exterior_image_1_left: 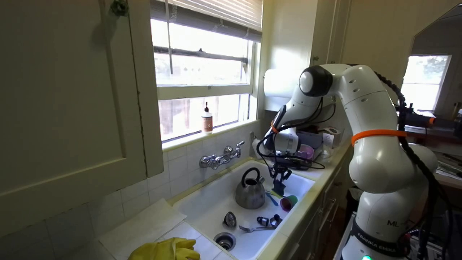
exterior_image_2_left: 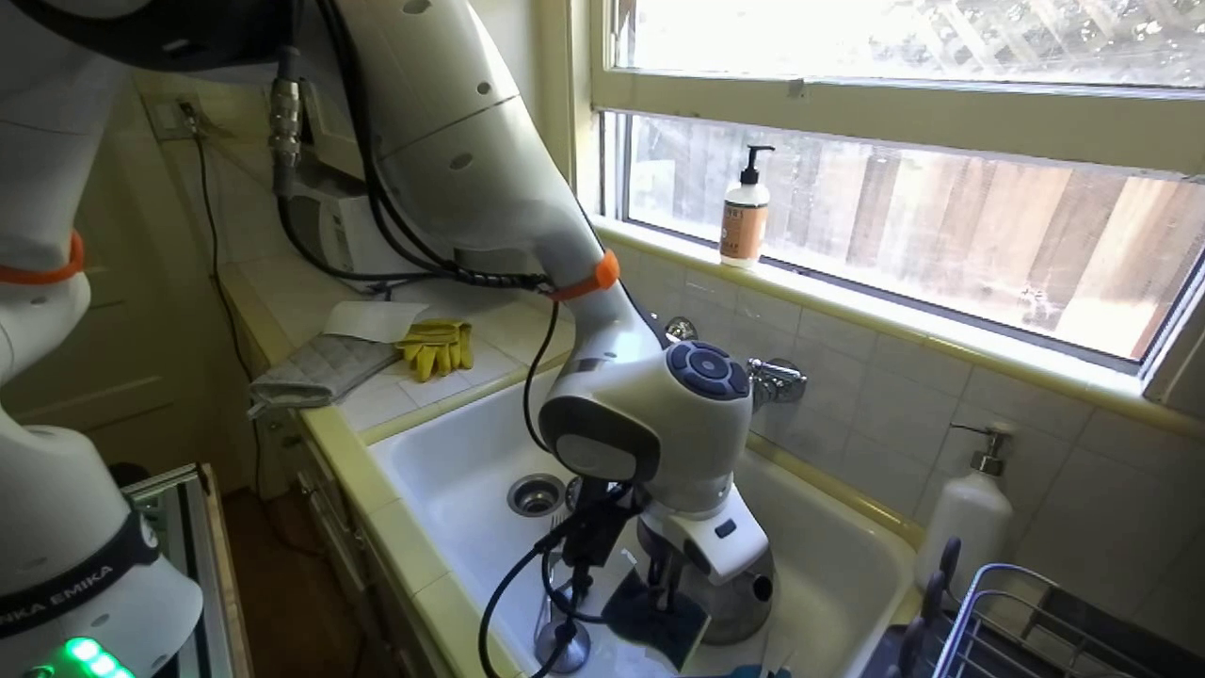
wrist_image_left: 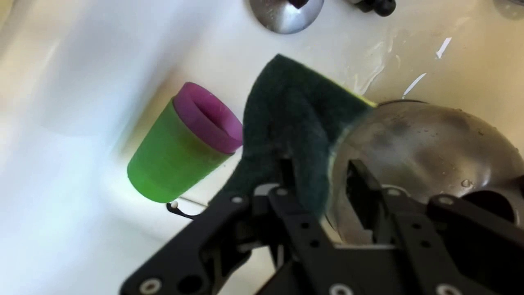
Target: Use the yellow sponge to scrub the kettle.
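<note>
Wrist view, sponge (wrist_image_left: 286, 98) edge beside kettle (wrist_image_left: 421, 143) (wet), open sink (wrist_image_left: 352, 45) beyond

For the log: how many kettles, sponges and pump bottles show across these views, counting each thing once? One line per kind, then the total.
Kettle: 1
Sponge: 1
Pump bottles: 2, one black-topped, one silver-topped
Total: 4

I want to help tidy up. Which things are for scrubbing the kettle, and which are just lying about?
For scrubbing:
sponge
kettle
gripper

Probably just lying or standing about:
green-and-purple cup
fork
yellow gloves
orange-labelled pump bottle
</note>
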{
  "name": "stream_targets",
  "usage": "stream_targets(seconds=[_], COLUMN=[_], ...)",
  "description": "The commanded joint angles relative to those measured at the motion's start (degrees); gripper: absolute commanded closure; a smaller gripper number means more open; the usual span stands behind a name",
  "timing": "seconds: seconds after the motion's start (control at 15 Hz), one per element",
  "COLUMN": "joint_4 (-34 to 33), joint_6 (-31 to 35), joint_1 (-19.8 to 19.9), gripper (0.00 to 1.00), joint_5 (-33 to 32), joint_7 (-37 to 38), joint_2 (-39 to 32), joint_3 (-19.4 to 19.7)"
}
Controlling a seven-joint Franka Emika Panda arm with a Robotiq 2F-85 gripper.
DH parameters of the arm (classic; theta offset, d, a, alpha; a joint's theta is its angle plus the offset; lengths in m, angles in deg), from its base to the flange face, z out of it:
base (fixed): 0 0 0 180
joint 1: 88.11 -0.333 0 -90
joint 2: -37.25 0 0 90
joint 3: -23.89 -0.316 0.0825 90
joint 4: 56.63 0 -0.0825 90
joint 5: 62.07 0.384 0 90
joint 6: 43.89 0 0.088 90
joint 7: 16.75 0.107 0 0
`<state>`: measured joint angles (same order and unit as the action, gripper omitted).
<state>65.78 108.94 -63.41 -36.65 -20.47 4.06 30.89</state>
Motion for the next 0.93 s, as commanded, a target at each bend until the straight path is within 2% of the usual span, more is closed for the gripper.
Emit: stream_targets(seconds=[0.0, 0.27, 0.33, 0.4, 0.6, 0.87], joint_4=[3.09, 4.12, 4.3, 4.69, 6.43, 7.68], joint_6=[1.48, 0.17, -2.48, -2.59, -2.77, -7.26], joint_1=[-1.26, -0.64, 2.12, 1.76, 3.09, 5.2], gripper=[0.3, 0.01, 0.0, 0.0, 0.0, 0.0], joint_5=[-0.88, -0.88, -1.16, -1.93, -4.4, -5.82], joint_7=[3.17, 2.38, -4.75, -5.6, -15.0, -27.17], joint_2=[2.31, 3.94, 5.15, 5.69, 8.55, 12.99], joint_3=[1.05, 0.71, -1.61, -1.23, -1.86, -2.37])
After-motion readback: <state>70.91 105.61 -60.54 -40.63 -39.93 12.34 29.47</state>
